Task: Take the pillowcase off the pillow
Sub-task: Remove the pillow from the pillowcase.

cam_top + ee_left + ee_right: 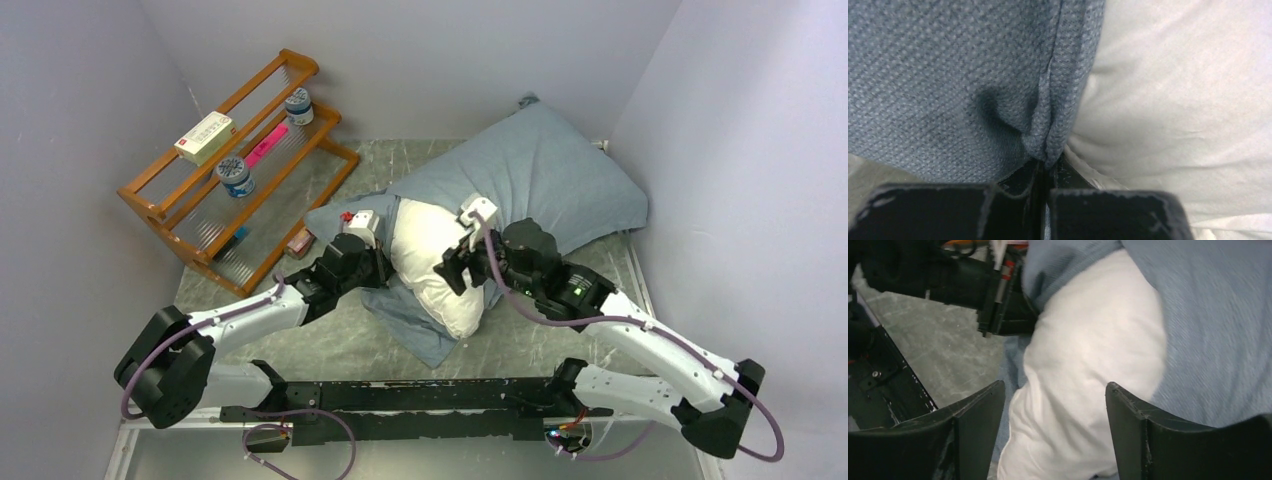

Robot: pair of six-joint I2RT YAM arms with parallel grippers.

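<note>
The pillowcase (545, 170), plain slate blue-grey on the side that shows, lies diagonally across the tabletop (330, 340). Its closed end is up near the far right corner and its open mouth is around the middle. The pillow (430, 255) is still mostly inside it. Only the plump white near end bulges out of the mouth, pointing toward the near edge, and a loose flap of the cover lies flat on the tabletop beneath and beside it. The left claw (1045, 167) is at the left lip of the mouth, its jaws pressed together on the stitched hem of the pillowcase, so the cloth puckers into a fold right where it is pinched; the bare pillow lies just beside that fold. The right claw (1054, 390) is at the right side of the bare pillow end with its jaws spread wide and nothing gripped. Whether its tips touch the pillow cannot be told. Toward the far left corner stands a slanted wooden rack (240, 160) carrying a white box (204, 137), two jars (236, 175) and a flat pink item (266, 145).
</note>
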